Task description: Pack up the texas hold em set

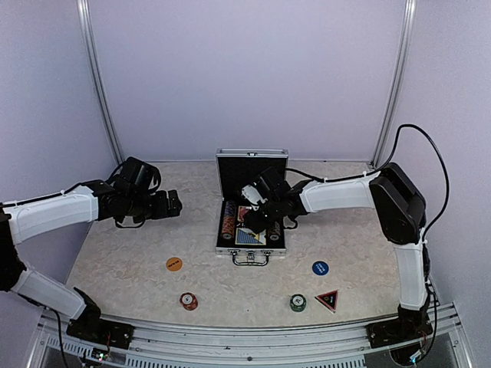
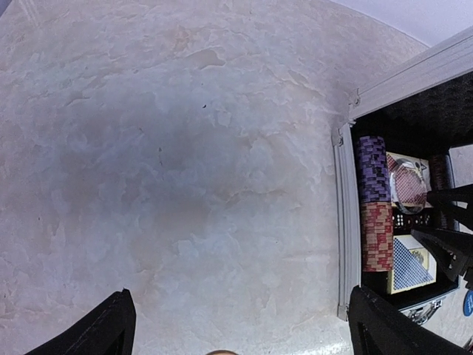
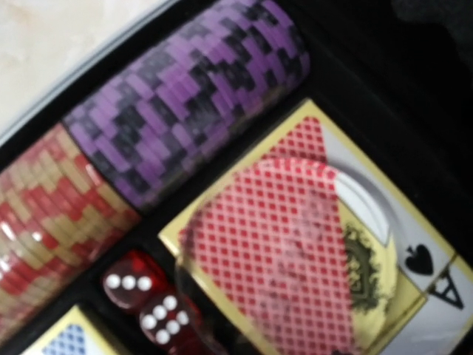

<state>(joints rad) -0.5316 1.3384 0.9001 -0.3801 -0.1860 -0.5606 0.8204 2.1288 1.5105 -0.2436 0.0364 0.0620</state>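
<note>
Nearest the arm bases lie the red chip stack (image 1: pixel 189 301), green chip stack (image 1: pixel 298 303) and triangle marker (image 1: pixel 327 299), well short of both sets of fingers. The open case (image 1: pixel 234 169) sits under the right gripper (image 1: pixel 255 222), whose grip cannot be told, with the red deck (image 3: pixel 303 144) beneath it. The left gripper (image 1: pixel 175 204), fingers spread and empty, hovers to the case's left.

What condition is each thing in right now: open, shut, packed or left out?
Case: open, lid up.
Purple chips: packed, lying sideways.
Red-tan chips: packed.
Red deck: packed.
Blue deck: packed.
Dice: packed.
Orange disc: unpacked.
Blue disc: unpacked.
Small red stack: unpacked.
Green stack: unpacked.
Triangle marker: unpacked.
Left gripper: open, empty.
Right gripper: inside case, grip unclear.
</note>
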